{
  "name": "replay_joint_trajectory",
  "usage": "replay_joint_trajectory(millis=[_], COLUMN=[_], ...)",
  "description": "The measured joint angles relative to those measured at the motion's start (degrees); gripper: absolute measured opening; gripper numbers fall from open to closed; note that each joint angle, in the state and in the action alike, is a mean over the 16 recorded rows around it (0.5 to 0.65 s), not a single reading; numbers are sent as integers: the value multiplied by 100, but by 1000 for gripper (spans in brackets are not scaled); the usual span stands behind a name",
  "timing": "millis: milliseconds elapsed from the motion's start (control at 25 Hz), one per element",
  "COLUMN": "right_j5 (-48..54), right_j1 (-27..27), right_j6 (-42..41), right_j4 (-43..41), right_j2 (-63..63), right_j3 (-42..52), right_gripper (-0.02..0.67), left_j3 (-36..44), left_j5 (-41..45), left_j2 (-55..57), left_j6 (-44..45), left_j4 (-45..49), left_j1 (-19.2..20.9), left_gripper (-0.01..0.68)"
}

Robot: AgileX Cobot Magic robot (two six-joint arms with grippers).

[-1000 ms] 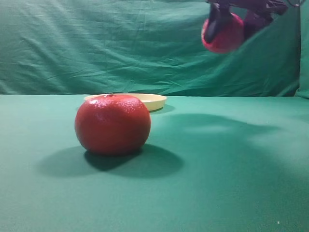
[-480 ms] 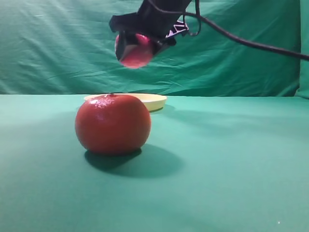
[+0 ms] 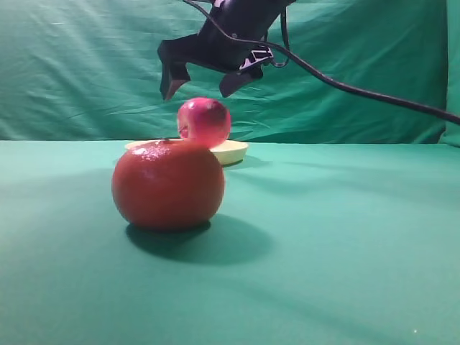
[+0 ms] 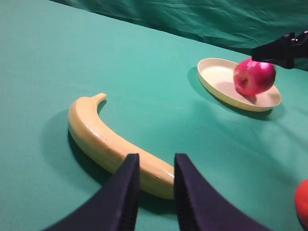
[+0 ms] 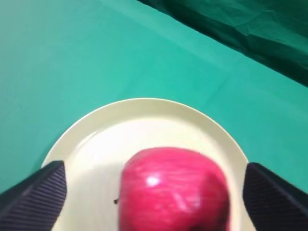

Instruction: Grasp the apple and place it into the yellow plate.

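I have just let go — my right gripper (image 3: 203, 85) hangs wide open and empty above the apple (image 3: 204, 121), which half a second ago sat clamped in it and now rests in the yellow plate (image 4: 219, 81) — placement looks done.

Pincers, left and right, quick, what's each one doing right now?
Left pincer: a narrow gap between its fingers, holding nothing.
Right pincer: open, holding nothing, above the apple in the yellow plate.
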Motion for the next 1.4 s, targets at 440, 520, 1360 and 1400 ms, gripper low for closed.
replay_joint_trajectory(millis=[440,520,1360,1400], right_j5=[2299,2655,1794,1763], right_j1=[1,1,1,1], right_j6=[421,595,1653,1661], right_j4=[-513,-542,-534,-521], right_j2=[-1755,-2063,-6156,-6375], right_j3=[24,102,4244,4430], right_gripper=[106,53,0,0], left_j3=[0,0,0,0], left_j5=[0,0,0,0], left_j2=[0,0,0,0], left_j6=[0,0,0,0], left_j4=[0,0,0,0], left_j1=[0,0,0,0], left_gripper=[157,157,157,157])
